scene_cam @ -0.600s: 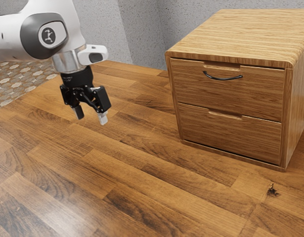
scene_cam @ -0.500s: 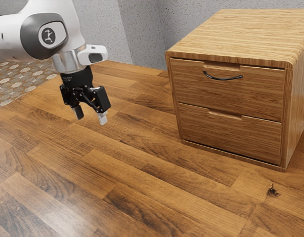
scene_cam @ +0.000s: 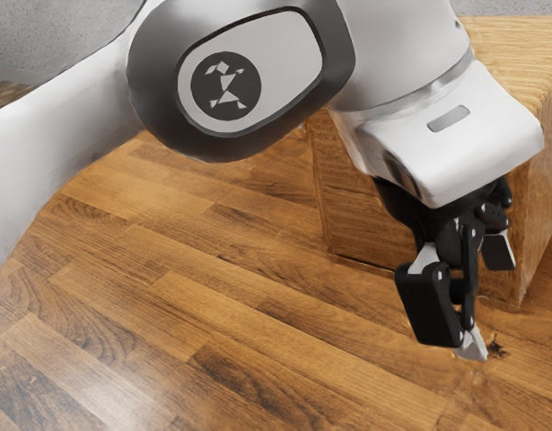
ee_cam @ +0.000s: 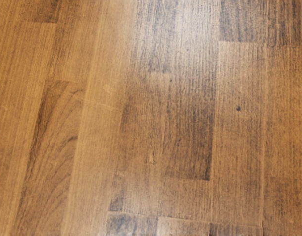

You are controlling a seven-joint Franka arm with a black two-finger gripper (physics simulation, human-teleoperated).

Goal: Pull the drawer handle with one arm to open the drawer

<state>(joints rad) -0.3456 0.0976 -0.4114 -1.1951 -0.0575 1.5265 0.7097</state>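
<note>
The wooden two-drawer cabinet stands at the exterior view's right, and my arm covers most of its front, including the top drawer's dark handle. My gripper hangs in front of the cabinet's lower right part, close above the wooden surface. It is open: the near finger and the far finger stand apart with nothing between them. The wrist view looks down on bare wood planks under my hand.
My big white arm link crosses the exterior view from the left and hides the cabinet's upper front. A small dark knot marks the wood beside the near fingertip. Open wooden surface spreads to the exterior view's left and front.
My arm has swung far toward the exterior view's right, from the open surface at the left to just in front of the cabinet, and the gripper has dropped lower. The cabinet has not moved.
</note>
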